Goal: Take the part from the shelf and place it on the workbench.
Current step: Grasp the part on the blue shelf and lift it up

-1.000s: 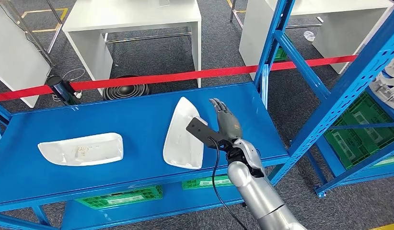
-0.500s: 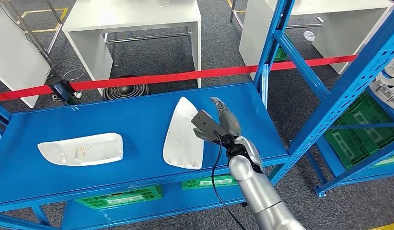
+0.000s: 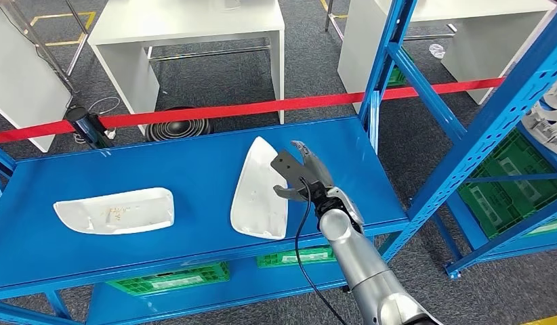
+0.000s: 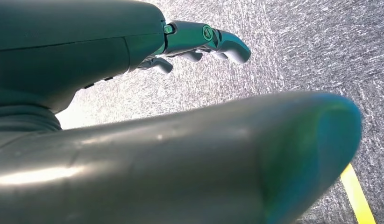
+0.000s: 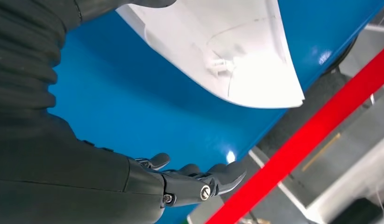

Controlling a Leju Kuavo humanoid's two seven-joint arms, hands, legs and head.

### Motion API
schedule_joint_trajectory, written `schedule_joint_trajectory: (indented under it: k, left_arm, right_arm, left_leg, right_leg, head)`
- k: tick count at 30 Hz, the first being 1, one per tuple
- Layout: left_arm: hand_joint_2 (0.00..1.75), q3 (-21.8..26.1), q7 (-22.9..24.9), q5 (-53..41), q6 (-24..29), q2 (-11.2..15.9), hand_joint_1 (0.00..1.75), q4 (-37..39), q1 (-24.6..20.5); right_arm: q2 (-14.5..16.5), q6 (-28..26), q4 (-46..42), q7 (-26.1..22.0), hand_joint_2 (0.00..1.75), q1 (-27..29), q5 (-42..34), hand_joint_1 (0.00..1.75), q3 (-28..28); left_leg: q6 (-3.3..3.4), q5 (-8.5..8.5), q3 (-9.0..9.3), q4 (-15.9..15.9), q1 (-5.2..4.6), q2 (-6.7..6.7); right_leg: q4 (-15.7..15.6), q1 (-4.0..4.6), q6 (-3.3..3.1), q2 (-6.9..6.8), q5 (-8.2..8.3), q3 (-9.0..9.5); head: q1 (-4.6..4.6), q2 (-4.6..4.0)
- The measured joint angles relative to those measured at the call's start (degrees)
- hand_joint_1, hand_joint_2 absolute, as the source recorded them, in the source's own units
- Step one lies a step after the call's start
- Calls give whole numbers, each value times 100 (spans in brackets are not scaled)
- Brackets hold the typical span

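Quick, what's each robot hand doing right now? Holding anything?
Left hand: open, holding nothing, hanging over the carpet.
Right hand: open, beside the white part on the shelf, not gripping it.

Grey carpet [image 3: 316,68] covers the floor, with yellow tape lines [image 3: 55,16] (one also in the left wrist view). White tables [image 3: 188,27] stand beyond a red barrier ribbon [image 3: 262,106] on a black post [image 3: 86,127]. Blue racking [image 3: 465,135] rises at right, green crates [image 3: 513,169] low inside it.
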Motion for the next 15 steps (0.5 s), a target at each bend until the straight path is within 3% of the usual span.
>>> schedule_joint_trajectory:
  k: [15]
  left_arm:
    - [0, 0, 95, -100, -31, 45, 0, 0, -79]
  right_arm:
    - [174, 180, 1293, -280, 175, -532, -492, 0, -416]
  left_leg:
    - [0, 0, -1, 0, 0, -1]
  right_leg:
    - [0, 0, 0, 1, 0, 0]
  head:
    - [1, 0]
